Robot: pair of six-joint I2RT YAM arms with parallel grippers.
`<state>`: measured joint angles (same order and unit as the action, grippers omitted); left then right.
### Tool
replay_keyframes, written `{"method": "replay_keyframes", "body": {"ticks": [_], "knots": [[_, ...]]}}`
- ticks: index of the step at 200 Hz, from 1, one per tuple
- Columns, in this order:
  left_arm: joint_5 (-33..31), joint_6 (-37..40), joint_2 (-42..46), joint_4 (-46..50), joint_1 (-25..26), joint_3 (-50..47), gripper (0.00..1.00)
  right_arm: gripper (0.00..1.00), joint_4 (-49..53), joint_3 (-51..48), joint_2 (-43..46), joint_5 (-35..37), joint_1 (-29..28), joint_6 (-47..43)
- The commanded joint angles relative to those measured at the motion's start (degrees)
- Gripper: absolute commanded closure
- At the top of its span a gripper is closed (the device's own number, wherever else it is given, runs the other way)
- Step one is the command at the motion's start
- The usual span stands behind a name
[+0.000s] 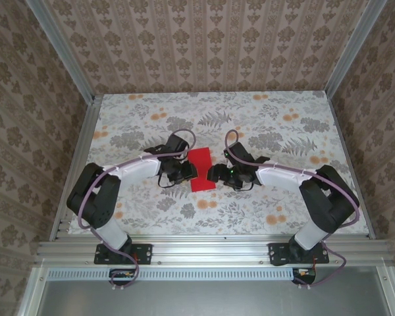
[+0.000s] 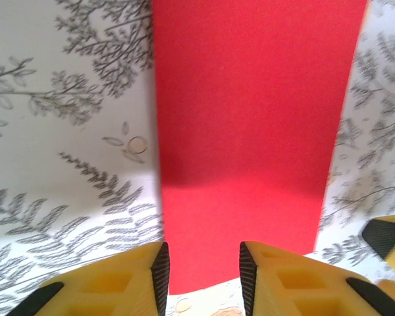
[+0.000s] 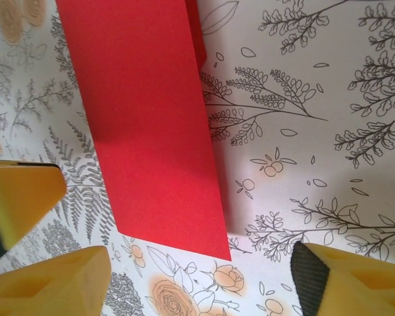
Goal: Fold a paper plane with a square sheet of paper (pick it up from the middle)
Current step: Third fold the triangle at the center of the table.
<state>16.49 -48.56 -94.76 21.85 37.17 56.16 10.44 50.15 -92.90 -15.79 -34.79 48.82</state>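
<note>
Square sheet of paper (image 1: 201,170), folded to a strip, lies flat on the bench (image 1: 283,131) between the arms, apparently ready for creasing. Left pincer (image 2: 201,263), jaws narrow, meets its left edge; contact unclear. Right pincer (image 3: 194,276) gapes wide, empty.

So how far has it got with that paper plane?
Early. The red sheet lies flat on the table, apparently folded once into a long rectangle. The left gripper hovers at one short edge, slightly open; the right gripper stands wide beside a corner. Neither holds it. The pointed nose and wings are still to fold.
</note>
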Motion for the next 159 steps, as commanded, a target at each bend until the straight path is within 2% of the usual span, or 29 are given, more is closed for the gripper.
{"method": "replay_keyframes", "body": {"ticks": [1, 42, 118, 159], "knots": [[1.6, -0.4, -1.4, -2.9, -0.3, 0.9, 0.73, 0.3, 0.6, 2.1, -1.7, -2.3, -0.4, 1.3], [-0.3, -0.5, -4.7, -2.4, -0.8, 2.1, 0.8, 0.34, 0.9, 2.6, -3.5, -3.3, -0.4, 1.6], [-1.5, -0.6, -6.4, -1.3, -1.0, 1.3, 0.82, 0.43, -0.9, 2.2, -6.3, -6.7, -0.5, 3.1], [-1.5, -0.7, -6.9, -1.1, -1.0, 1.4, 0.83, 0.59, -3.0, 1.8, -6.2, -8.5, -0.5, 4.1]]}}
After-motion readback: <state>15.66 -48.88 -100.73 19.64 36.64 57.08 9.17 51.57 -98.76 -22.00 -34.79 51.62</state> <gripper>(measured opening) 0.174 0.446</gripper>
